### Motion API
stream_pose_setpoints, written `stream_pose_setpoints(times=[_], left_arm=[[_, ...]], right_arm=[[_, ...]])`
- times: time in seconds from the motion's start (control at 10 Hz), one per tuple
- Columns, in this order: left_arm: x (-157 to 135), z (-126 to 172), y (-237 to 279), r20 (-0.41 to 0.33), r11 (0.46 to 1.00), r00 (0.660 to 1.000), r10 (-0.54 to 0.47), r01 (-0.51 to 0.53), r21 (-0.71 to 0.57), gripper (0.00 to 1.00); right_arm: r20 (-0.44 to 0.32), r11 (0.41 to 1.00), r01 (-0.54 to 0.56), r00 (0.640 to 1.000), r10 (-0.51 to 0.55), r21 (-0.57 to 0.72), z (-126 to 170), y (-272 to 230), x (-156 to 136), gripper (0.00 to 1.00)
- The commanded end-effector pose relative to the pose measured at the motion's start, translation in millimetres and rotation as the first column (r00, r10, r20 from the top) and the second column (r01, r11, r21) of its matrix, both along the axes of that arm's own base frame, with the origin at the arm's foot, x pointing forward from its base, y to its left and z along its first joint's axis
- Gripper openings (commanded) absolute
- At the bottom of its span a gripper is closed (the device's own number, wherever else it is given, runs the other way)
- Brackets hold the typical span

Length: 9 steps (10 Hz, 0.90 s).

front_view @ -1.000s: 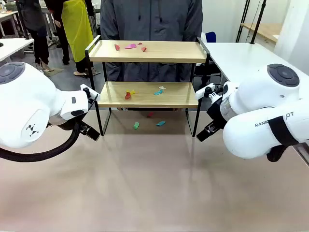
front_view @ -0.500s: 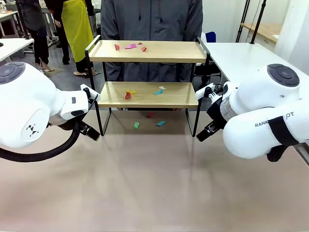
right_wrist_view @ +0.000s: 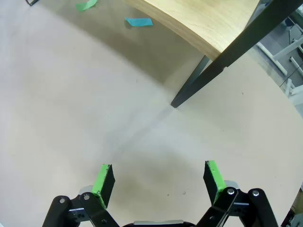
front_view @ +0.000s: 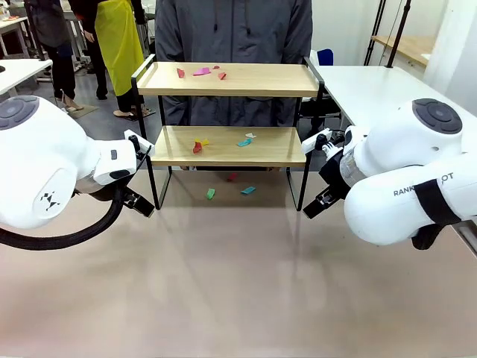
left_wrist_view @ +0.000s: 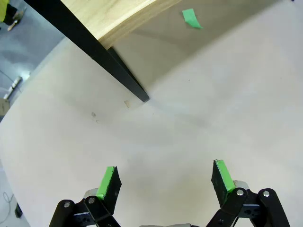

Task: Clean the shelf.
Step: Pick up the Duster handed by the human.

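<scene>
Light wood boards in a black frame: the shelf [front_view: 253, 79] stands mid-table near the far edge, with a person behind it. Coloured paper scraps [front_view: 201, 72] litter the top board, with more on the lower board and on the table [front_view: 223, 298] beneath. The left gripper [left_wrist_view: 165, 177] and right gripper [right_wrist_view: 158, 177] hover by the front legs, jaws spread, empty. Cleaning looks not yet begun. The next move likely calls for reaching in and pinching a thin scrap off the wood.
</scene>
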State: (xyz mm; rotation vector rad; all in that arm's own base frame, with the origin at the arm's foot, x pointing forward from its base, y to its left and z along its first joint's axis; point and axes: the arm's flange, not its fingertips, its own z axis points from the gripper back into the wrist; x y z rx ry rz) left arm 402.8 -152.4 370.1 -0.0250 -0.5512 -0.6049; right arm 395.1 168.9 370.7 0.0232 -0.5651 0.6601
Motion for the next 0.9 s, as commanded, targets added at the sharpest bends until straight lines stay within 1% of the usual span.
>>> stream_pose_setpoints(times=[0.0, 0.1, 0.2, 0.3, 0.4, 0.5, 0.6, 0.7, 0.8], left_arm=[[7.8, 30.4, 5.5, 0.026, 0.999, 1.0, -0.012, 0.013, -0.044, 1.0], [15.4, 56.2, 16.3, 0.03, 0.996, 0.999, -0.03, 0.032, -0.077, 1.0], [21.2, 79.0, 30.4, 0.021, 0.992, 0.997, -0.07, 0.072, -0.104, 1.0], [26.5, 99.4, 50.8, 0.013, 0.984, 0.991, -0.13, 0.131, -0.124, 1.0], [31.3, 114.1, 73.3, 0.015, 0.964, 0.977, -0.211, 0.211, -0.161, 1.0], [40.9, 122.8, 99.9, 0.047, 0.951, 0.969, -0.243, 0.248, -0.186, 1.0], [53.1, 124.8, 128.1, 0.067, 0.928, 0.956, -0.287, 0.294, -0.228, 1.0], [68.4, 119.3, 157.8, 0.086, 0.892, 0.927, -0.365, 0.375, -0.254, 1.0], [77.9, 114.0, 180.5, 0.131, 0.851, 0.894, -0.429, 0.448, -0.275, 1.0]], right_arm=[[0.026, 0.999, 0.003, 1.0, -0.004, 0.038, 32.6, -2.4, 12.5, 1.0], [0.046, 0.997, 0.012, 0.999, -0.016, 0.082, 62.3, -11.0, 21.2, 1.0], [0.073, 0.993, 0.03, 0.997, -0.039, 0.111, 87.3, -25.1, 28.4, 1.0], [0.085, 0.987, 0.025, 0.996, -0.039, 0.161, 107.5, -47.6, 33.4, 1.0], [0.107, 0.977, -0.023, 0.994, 0.0, 0.212, 120.0, -73.0, 34.1, 1.0], [0.128, 0.963, -0.089, 0.99, 0.058, 0.253, 128.3, -104.7, 34.3, 1.0], [0.152, 0.943, -0.147, 0.983, 0.105, 0.297, 131.1, -138.6, 37.0, 1.0], [0.17, 0.923, -0.227, 0.969, 0.181, 0.312, 125.8, -175.9, 43.4, 1.0], [0.182, 0.908, -0.26, 0.961, 0.209, 0.328, 115.0, -208.2, 52.8, 1.0]])
